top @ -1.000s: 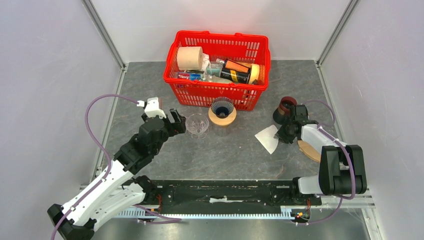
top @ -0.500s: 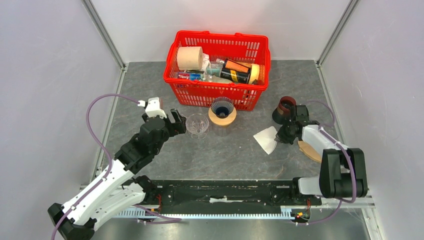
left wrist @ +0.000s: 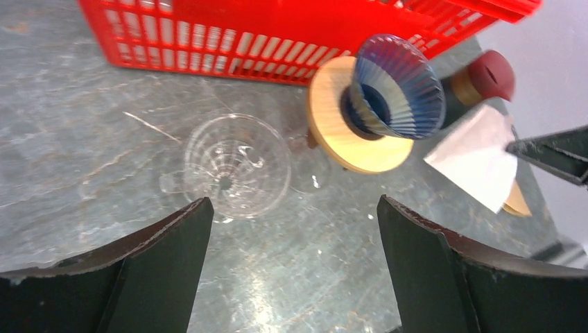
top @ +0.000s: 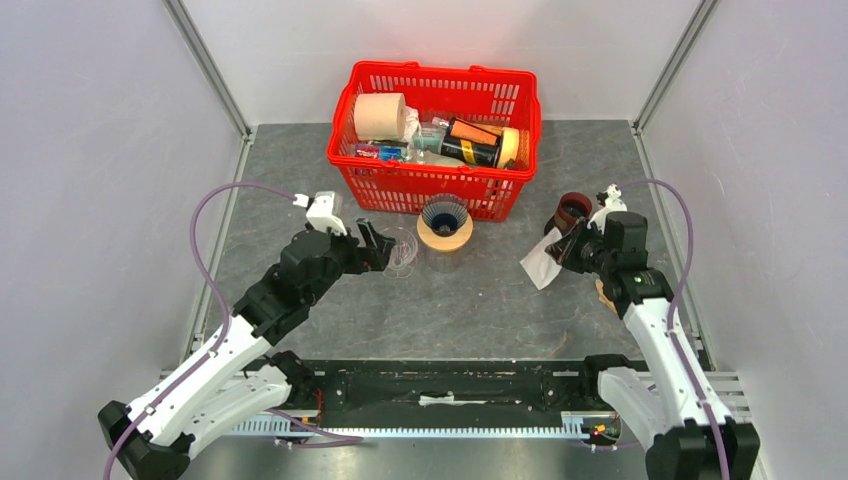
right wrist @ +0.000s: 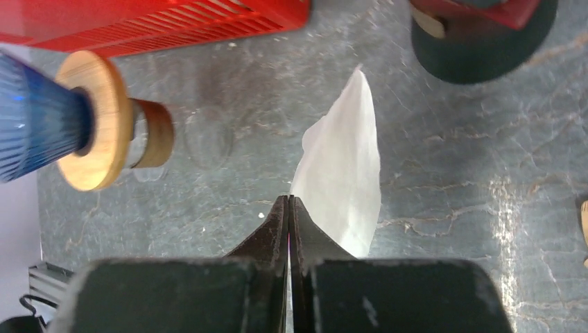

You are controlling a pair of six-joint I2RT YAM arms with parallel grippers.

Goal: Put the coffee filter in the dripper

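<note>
The right tool (right wrist: 288, 202) pinches an edge of the white coffee filter (right wrist: 343, 177). The left tool (left wrist: 291, 208) gapes wide beside the clear dripper (left wrist: 236, 165).

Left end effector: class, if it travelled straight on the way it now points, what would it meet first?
Probably the clear glass dripper, just ahead between the open fingers of the left end effector in its wrist view; the red basket lies beyond. Depth is uncertain.
</note>
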